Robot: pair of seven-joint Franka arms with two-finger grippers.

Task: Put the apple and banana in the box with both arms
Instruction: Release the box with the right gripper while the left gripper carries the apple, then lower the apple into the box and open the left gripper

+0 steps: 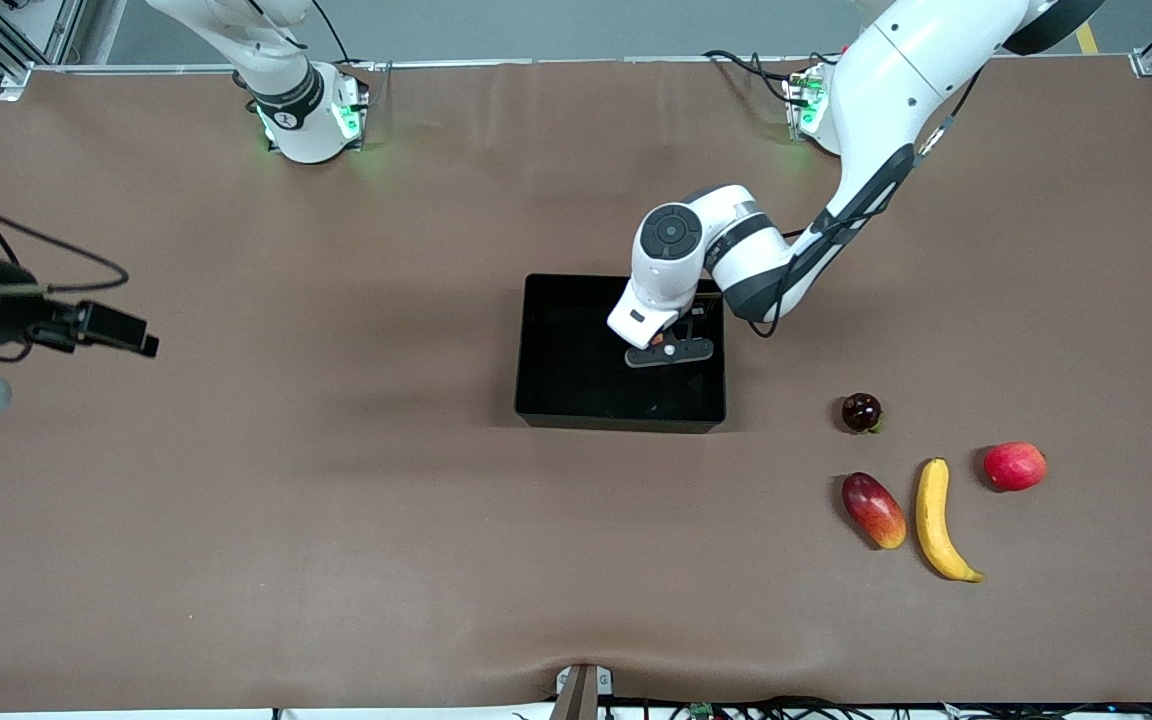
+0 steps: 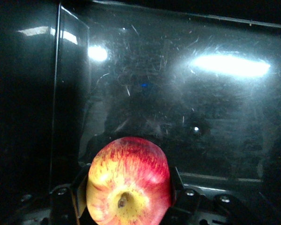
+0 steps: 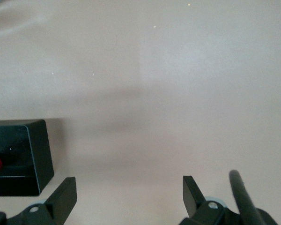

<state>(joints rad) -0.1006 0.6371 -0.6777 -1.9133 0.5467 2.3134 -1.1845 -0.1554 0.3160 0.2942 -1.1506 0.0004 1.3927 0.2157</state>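
Note:
My left gripper [image 1: 671, 350] reaches down into the black box [image 1: 541, 350] and is shut on the apple [image 2: 129, 183], red with yellow patches, dimple toward the camera. The fingers [image 2: 178, 180] grip it on both sides over the glossy box floor [image 2: 201, 117]. In the front view the apple is almost hidden under the hand. The banana [image 1: 936, 520] lies on the table toward the left arm's end, nearer the front camera than the box. My right gripper [image 3: 129, 183] is open and empty, held over bare table at the right arm's end [image 1: 126, 335], where the arm is moving; the box [image 3: 18, 154] shows at its view's edge.
Next to the banana lie a red-and-yellow mango-like fruit [image 1: 874, 510], a plain red fruit [image 1: 1014, 466] and a small dark round fruit [image 1: 861, 411]. The brown mat [image 1: 336, 500] covers the whole table.

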